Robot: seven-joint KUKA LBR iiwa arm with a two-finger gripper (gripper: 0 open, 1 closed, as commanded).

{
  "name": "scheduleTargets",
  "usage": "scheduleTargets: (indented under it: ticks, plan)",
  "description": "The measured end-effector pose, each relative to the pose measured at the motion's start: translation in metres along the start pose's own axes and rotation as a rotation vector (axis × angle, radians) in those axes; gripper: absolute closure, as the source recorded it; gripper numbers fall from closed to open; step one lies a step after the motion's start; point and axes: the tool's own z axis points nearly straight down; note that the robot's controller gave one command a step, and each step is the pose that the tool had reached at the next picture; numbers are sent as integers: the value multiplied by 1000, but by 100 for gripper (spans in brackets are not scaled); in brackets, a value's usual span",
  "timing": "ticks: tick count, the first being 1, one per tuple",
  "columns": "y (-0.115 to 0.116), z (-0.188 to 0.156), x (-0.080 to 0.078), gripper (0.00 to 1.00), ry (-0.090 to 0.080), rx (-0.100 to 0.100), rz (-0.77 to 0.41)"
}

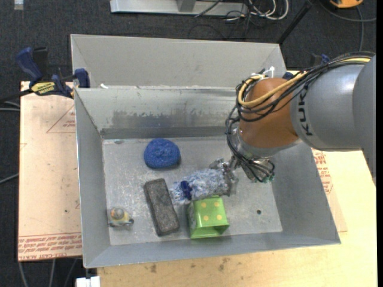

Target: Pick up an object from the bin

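My gripper (228,176) hangs low in the middle right of the bin, its dark fingers right at the right end of a crinkled clear plastic bag with blue print (200,185). Whether the bag is between the fingers I cannot make out. A green cube with yellow dots (207,217) lies just in front of the bag. To the left, a grey rectangular block (161,206) lies at an angle.
A blue round scrubby ball (161,153) sits near the back wall, left of centre. A small yellow-and-grey figure (119,216) stands in the front left corner. The arm with its orange cover and cables comes in from the right over the bin's right side.
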Motion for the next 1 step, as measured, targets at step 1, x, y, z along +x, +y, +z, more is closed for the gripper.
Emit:
scheduleTargets:
  ticks: [1]
  plan:
    - [8,-167,-24,100,-6,2,43]
